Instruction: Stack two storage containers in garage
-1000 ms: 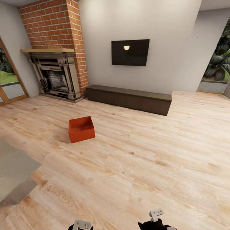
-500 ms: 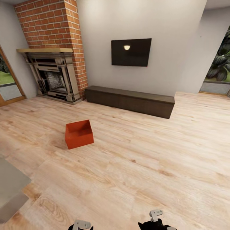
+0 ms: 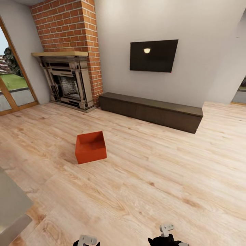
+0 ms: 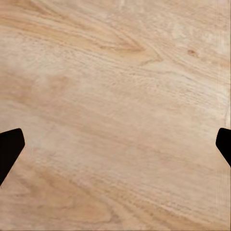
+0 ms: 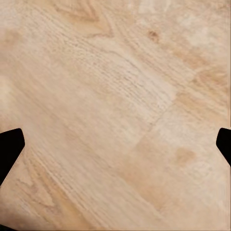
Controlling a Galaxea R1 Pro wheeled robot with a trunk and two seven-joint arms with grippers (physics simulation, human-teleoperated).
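Note:
One storage container (image 3: pixel 90 147), an orange-red topless tub, sits on the light wood-plank floor (image 3: pixel 153 177) of the living room, ahead of me and to the left, well beyond both arms. My left arm (image 3: pixel 86 241) and right arm (image 3: pixel 166 236) peek in at the head view's bottom edge. In the left wrist view my left gripper (image 4: pixel 115 147) is open, its dark fingertips (image 4: pixel 9 147) wide apart over bare planks. My right gripper (image 5: pixel 115 147) is open too, fingertips (image 5: pixel 10 144) apart with only floor between them.
A brick chimney with an ornate fireplace (image 3: pixel 70 82) stands at the back left, next to a glass door (image 3: pixel 13 89). A black TV (image 3: pixel 153 55) hangs above a long low dark cabinet (image 3: pixel 152 111). A grey furniture edge (image 3: pixel 10 201) juts in at lower left.
The whole head view has shifted: the room slid to the right and looks slightly nearer, so the camera moved. The container has not moved on the floor. Both arms keep their pose.

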